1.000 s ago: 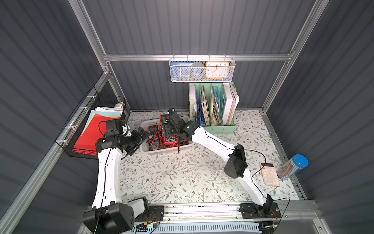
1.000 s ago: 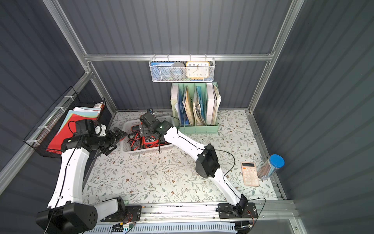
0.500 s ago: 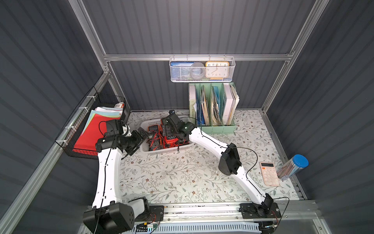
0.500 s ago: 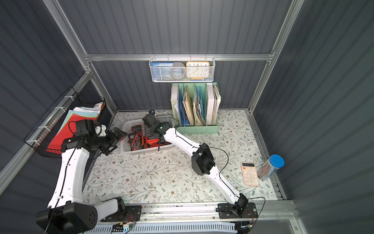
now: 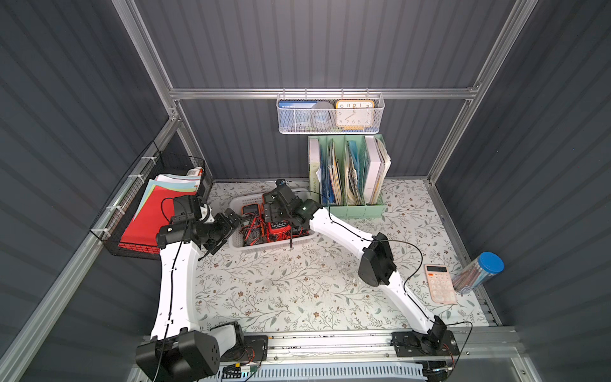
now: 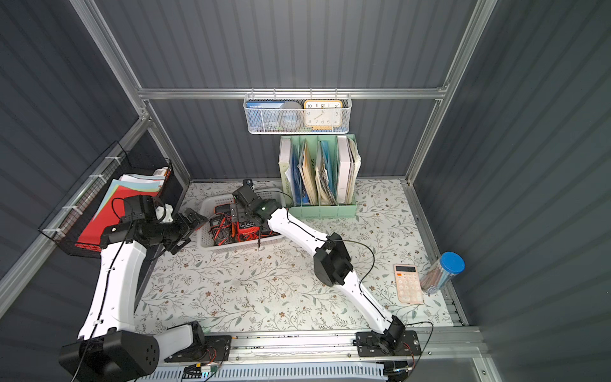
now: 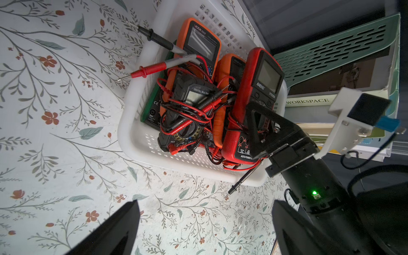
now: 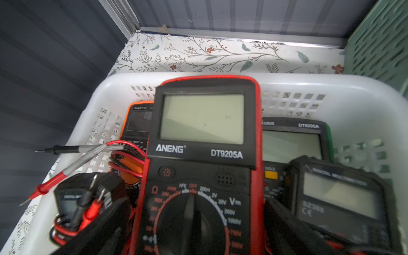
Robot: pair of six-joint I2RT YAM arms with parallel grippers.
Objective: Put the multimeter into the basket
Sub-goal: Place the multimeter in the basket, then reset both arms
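My left gripper hangs spread wide and holds nothing, just beside the basket. The red multimeter lies inside it on other meters. My right gripper straddles its lower end, open and not gripping it.

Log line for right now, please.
red ANENG multimeter: lying in white basket | right gripper: open, straddling it | left gripper: open, beside basket | black probe: sticking out over rim

White shells and chunky black joints on my left arm and right arm, with a thin black cable looping off the right one. Green light glowing at that wrist, white screwed-on camera bracket beside it. My left tool: black wedge fingers.
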